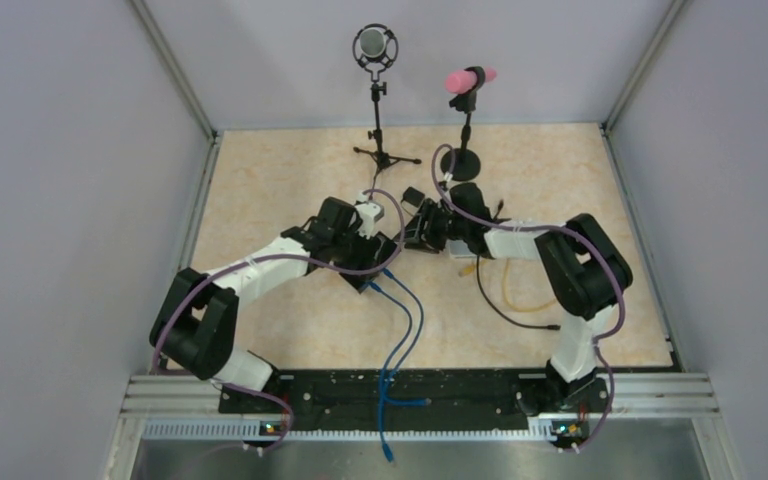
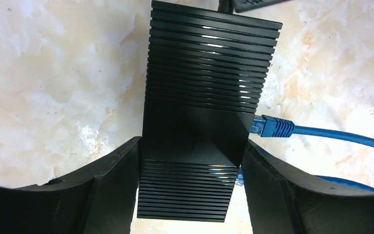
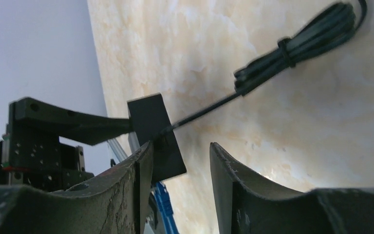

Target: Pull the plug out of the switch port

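In the left wrist view the black ribbed switch (image 2: 209,73) sits clamped between the fingers of my left gripper (image 2: 191,146), which is shut on its sides. A blue plug (image 2: 272,126) sits in a port on the switch's right side, and its blue cable (image 2: 341,136) runs off to the right. My right gripper (image 3: 181,151) is open at the switch's far end (image 3: 151,117). The switch lies beyond the tip of its left finger. A thin black lead (image 3: 209,107) enters that end. From above, both grippers (image 1: 375,245) (image 1: 415,225) meet mid-table.
Blue cables (image 1: 405,320) trail from the switch to the near rail. A yellow cable (image 1: 520,300) and a black cable (image 1: 500,305) lie by the right arm. A bundled black cord (image 3: 297,44) lies beyond. A microphone stand (image 1: 375,100) and a pink-headed stand (image 1: 470,80) rise at the back.
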Controlling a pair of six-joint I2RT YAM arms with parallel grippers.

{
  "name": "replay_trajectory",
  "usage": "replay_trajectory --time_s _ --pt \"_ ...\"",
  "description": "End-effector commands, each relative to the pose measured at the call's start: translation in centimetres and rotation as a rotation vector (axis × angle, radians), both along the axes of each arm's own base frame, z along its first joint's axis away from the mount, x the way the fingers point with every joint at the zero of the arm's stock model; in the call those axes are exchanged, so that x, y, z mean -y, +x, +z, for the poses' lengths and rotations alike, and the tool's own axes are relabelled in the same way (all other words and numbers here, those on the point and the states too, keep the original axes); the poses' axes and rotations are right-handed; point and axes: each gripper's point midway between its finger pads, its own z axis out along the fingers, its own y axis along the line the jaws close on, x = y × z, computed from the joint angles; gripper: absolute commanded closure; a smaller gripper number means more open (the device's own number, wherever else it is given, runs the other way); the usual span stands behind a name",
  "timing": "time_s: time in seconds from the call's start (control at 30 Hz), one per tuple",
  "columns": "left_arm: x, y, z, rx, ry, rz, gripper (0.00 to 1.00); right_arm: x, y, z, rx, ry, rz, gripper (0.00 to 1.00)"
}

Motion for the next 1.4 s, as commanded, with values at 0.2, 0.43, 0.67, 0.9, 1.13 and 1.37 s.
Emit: replay_trajectory --time_s 0.2,0.43,0.67,0.9,1.13,1.37 --pt "0.9 1.3 2.6 0.095 -0.05 0.004 0.65 -2.6 1.5 2.8 0.074 0.086 0.04 0.6" --pt "1.2 1.4 2.9 0.1 -0.068 0.001 0.65 -2.9 1.2 2.6 0.065 0.096 0.045 0.72" --pt "1.3 1.4 3.2 0.104 -0.076 -0.001 0.65 -3.1 1.4 2.6 0.068 0.093 0.047 0.84" --pt "1.2 1.2 3.3 0.109 -0.076 0.0 0.65 -3.2 1.7 3.1 0.074 0.103 0.037 0.76" --pt "1.2 1.1 3.3 0.108 -0.079 0.001 0.65 -3.2 1.8 3.4 0.084 0.113 0.031 0.82" --pt "1.2 1.1 3.2 0.108 -0.076 0.0 0.64 -3.1 2.0 3.4 0.083 0.105 0.015 0.76"
